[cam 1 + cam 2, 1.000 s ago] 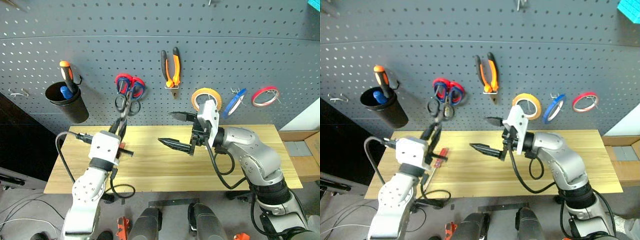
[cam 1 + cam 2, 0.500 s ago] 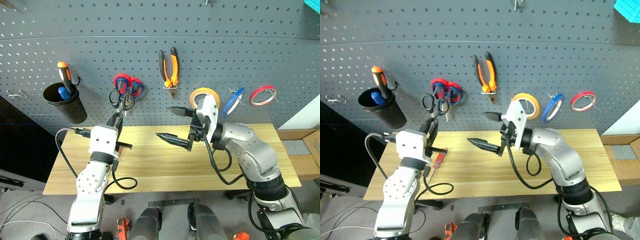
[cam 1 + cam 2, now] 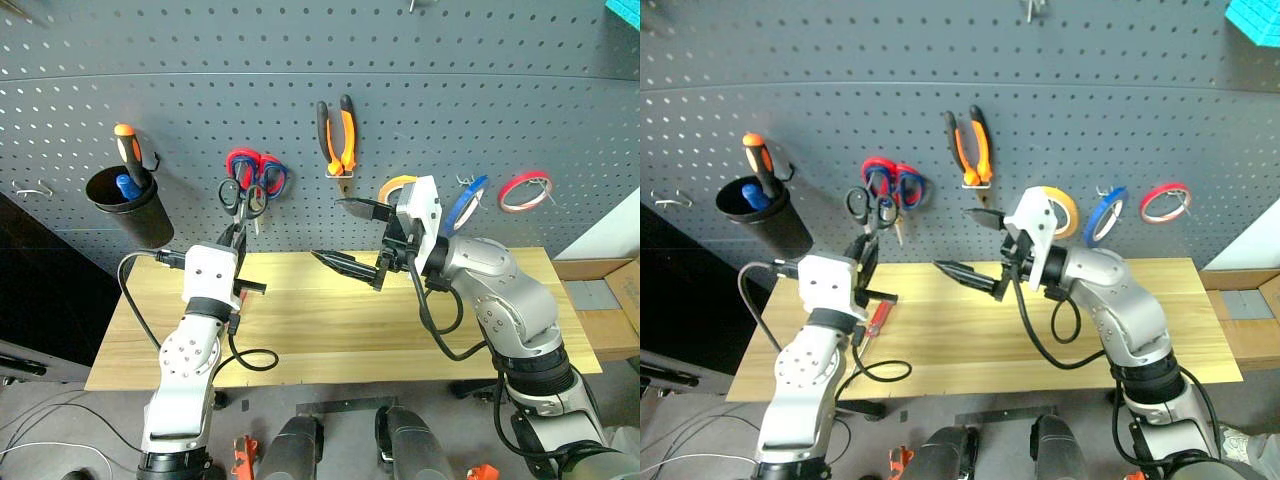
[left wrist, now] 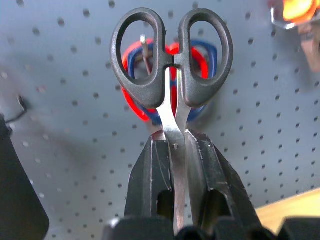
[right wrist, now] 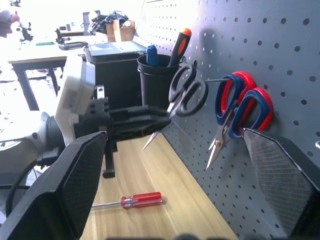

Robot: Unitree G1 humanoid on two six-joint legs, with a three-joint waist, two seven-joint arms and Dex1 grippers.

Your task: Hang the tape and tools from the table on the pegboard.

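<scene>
Both arms are silver-grey metal with rounded joint housings and small screw holes. Each wrist carries a white block, from which a black cable loops back to the forearm. The left tool and right tool have tapered black fingers with textured inner pads.

Small scissors: matt black grainy plastic handles, smooth shiny metal blades. Long table: light yellowish grained wood. Dark grey perforated pegboard: matt, smooth.

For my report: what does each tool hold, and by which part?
Left tool: black-handled scissors, gripped by the closed blades, handles up. Right tool: open, nothing held.
</scene>
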